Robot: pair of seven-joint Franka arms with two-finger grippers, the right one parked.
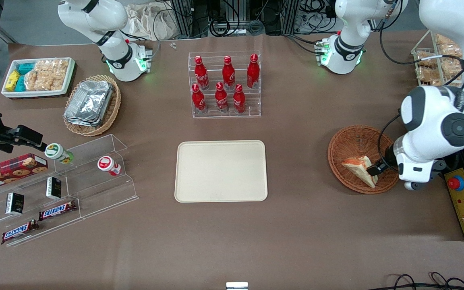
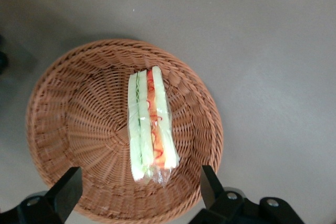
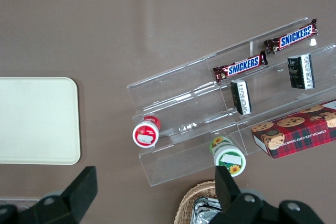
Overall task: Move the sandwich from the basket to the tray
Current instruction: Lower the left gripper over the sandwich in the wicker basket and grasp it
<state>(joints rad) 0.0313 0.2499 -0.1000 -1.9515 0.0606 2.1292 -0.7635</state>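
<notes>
Claw poised over the sandwich, grasp not yet made.

My claw [image 2: 140, 182] hangs just above the basket [image 2: 68, 129] with its fingers [image 2: 209, 179] spread wide, holding nothing. The sandwich [image 2: 149, 127] lies in the basket directly below me, one end of the wedge sitting between my two fingers and clear of both. From the front, my claw [image 1: 377, 167] appears at the sandwich's [image 1: 360, 168] edge, over the basket's [image 1: 338, 147] inside. The tray [image 1: 220, 171] sits bare, well apart from me toward the parked arm's end of the table. Step in hand, as I judge it: the approach before the pick. Next move calls for a straight descent until my fingers bracket the wedge across its layers, then a gentle close, since soft bread in slick wrap may crush or slip.
</notes>
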